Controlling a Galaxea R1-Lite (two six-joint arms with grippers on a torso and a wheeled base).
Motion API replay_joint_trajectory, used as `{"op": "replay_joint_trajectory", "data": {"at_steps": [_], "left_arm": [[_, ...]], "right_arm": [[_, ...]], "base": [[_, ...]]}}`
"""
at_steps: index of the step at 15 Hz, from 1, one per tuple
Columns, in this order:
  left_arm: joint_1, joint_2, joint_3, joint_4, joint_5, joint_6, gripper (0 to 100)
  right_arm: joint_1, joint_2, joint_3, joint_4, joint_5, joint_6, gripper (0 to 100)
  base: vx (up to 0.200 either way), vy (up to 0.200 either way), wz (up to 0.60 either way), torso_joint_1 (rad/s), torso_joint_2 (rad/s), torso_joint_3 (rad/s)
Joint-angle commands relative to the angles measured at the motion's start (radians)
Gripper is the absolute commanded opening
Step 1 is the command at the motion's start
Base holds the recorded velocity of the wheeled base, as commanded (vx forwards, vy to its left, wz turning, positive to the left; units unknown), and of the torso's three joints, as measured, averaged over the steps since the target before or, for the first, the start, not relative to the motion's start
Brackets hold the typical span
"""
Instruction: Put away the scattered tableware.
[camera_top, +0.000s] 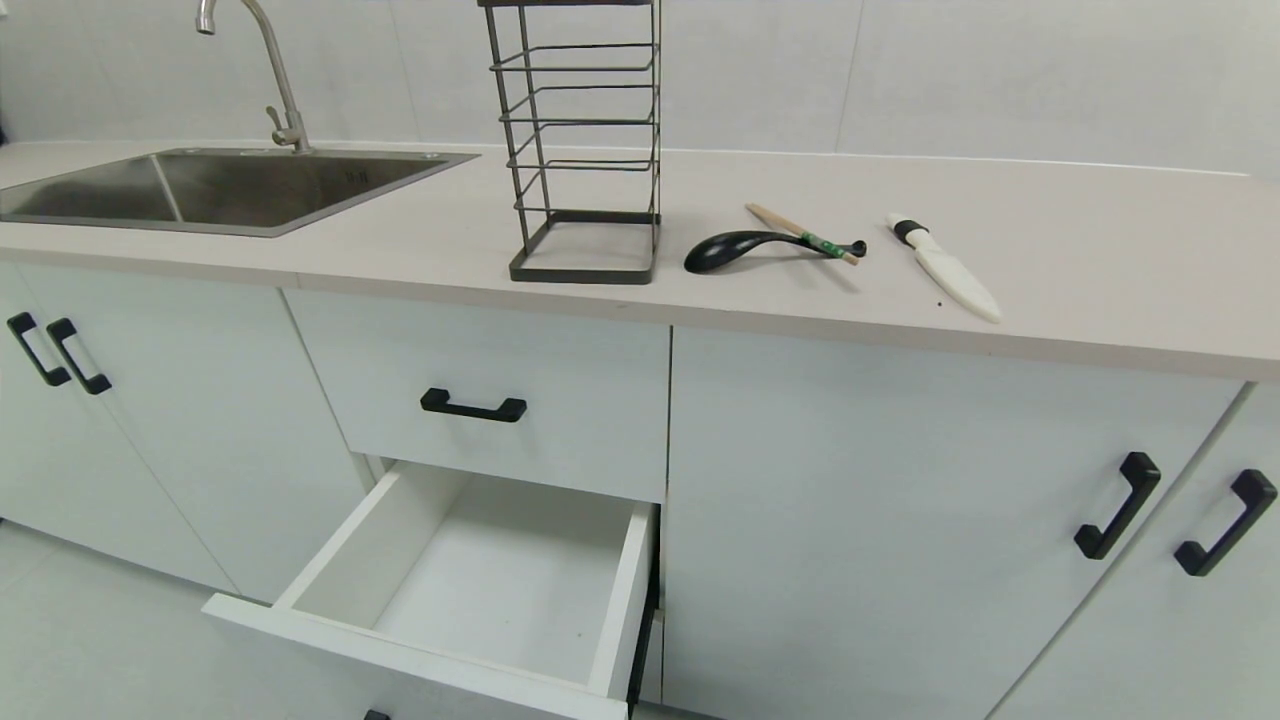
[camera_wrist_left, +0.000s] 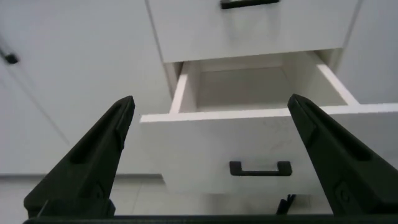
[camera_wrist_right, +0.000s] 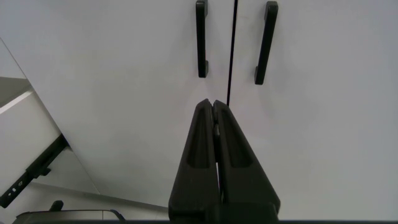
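Jaws apart on left gripper, facing the pulled-out drawer, its white bottom showing. Right gripper jaws together, facing cabinet doors. Black spoon, chopsticks across its handle, and white knife lie on counter, near wire rack.

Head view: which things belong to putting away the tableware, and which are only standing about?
For the job: black spoon, chopsticks, white knife, open drawer (likely where they go).
Only standing about: wire rack, sink, faucet.
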Motion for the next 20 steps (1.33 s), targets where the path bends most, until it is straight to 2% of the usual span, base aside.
{"op": "replay_joint_trajectory", "data": {"at_steps": [1,2,3,9,10,11,14,20], "left_arm": [[0.002,-0.013,0.0,0.04,0.075,-0.071,100],[0.002,-0.013,0.0,0.04,0.075,-0.071,100],[0.0,-0.013,0.0,0.039,0.094,-0.108,100],[0.0,-0.013,0.0,0.039,0.088,-0.117,100],[0.0,-0.013,0.0,0.039,0.088,-0.105,100],[0.0,-0.013,0.0,0.039,0.092,-0.113,100],[0.0,-0.013,0.0,0.039,0.097,-0.114,100],[0.0,-0.013,0.0,0.039,0.098,-0.116,100]], "right_arm": [[0.0,0.0,0.0,0.0,0.0,0.0,0],[0.0,0.0,0.0,0.0,0.0,0.0,0],[0.0,0.0,0.0,0.0,0.0,0.0,0],[0.002,0.002,0.0,0.0,0.002,-0.009,0],[0.002,0.002,0.0,0.0,0.0,-0.011,0],[0.002,0.002,0.0,0.0,0.002,-0.011,0],[0.002,0.002,0.0,0.001,0.002,-0.011,0],[0.002,0.002,0.0,0.001,0.0,-0.012,0]], "base": [[0.0,0.0,0.0,0.0,0.0,0.0],[0.0,0.0,0.0,0.0,0.0,0.0],[0.0,0.0,0.0,0.0,0.0,0.0],[0.0,0.0,0.0,0.0,0.0,0.0],[0.0,0.0,0.0,0.0,0.0,0.0],[0.0,0.0,0.0,0.0,0.0,0.0],[0.0,0.0,0.6,0.002,0.0,0.006],[0.0,0.0,0.0,0.0,0.0,0.0]]}}
